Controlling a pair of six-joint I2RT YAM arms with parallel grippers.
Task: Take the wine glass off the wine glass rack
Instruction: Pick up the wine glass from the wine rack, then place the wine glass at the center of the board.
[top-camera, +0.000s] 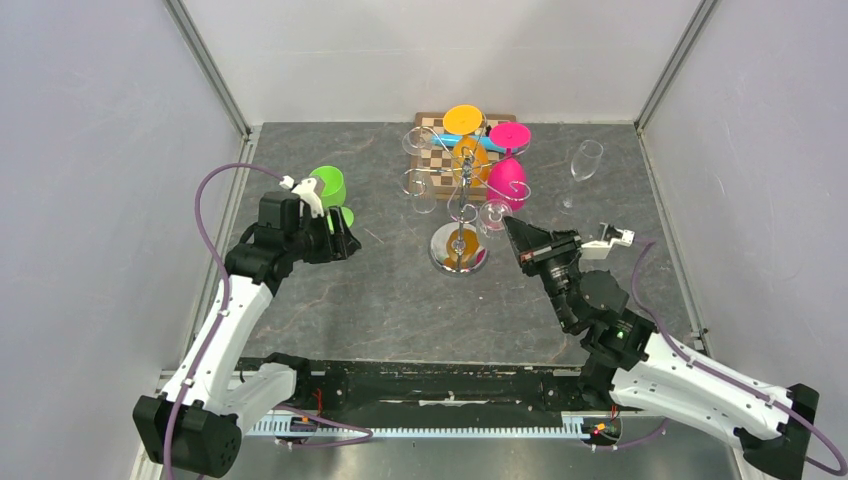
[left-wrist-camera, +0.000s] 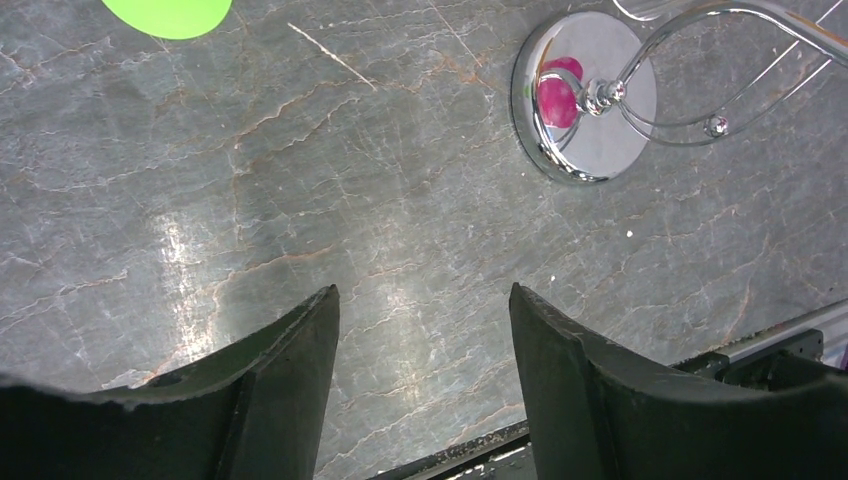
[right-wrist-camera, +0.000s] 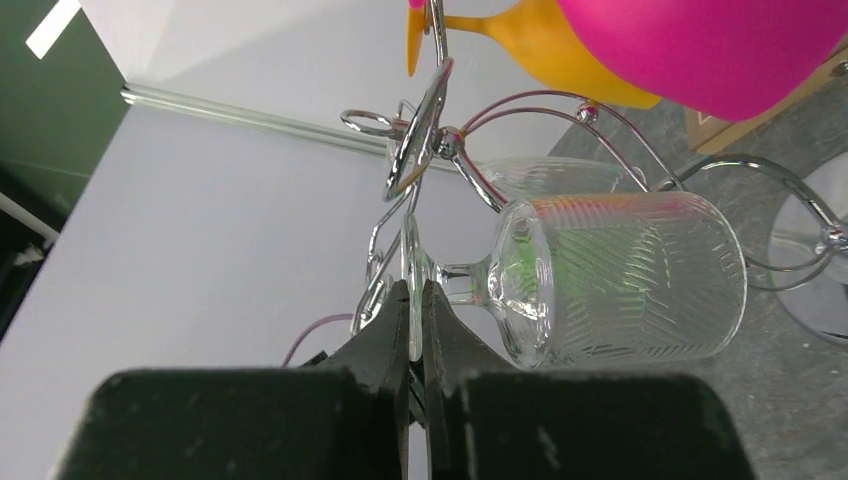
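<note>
Progress on the removal is past the grasp stage. The right gripper (right-wrist-camera: 415, 325) is pressed together on the flat foot of the ribbed clear wine glass (right-wrist-camera: 620, 280), which shows edge-on between the two black fingers with its stem and bowl reaching away from them. In the overhead view this glass is on the 4 o'clock side of the wine glass rack (top-camera: 447, 255), and the right arm reaches it from about 5 o'clock. The foot sits close against the curled chrome wire arms. Whether it has slipped free of its hook cannot be told from the pictures, so the lift-off is best judged as not yet done. What seems left is to carry the glass clear of the pink glass (top-camera: 506, 180) hanging just beside it, and bring it away.

The left gripper (left-wrist-camera: 422, 300) is spread and holds nothing, hovering over the grey table (top-camera: 400, 300) at about 9 o'clock from the rack, next to a green glass (top-camera: 328, 185). A clear flute (top-camera: 583, 160) stands at about 2 o'clock. An orange glass (top-camera: 463, 120) hangs on the rack's far side above a chessboard (top-camera: 435, 160).
</note>
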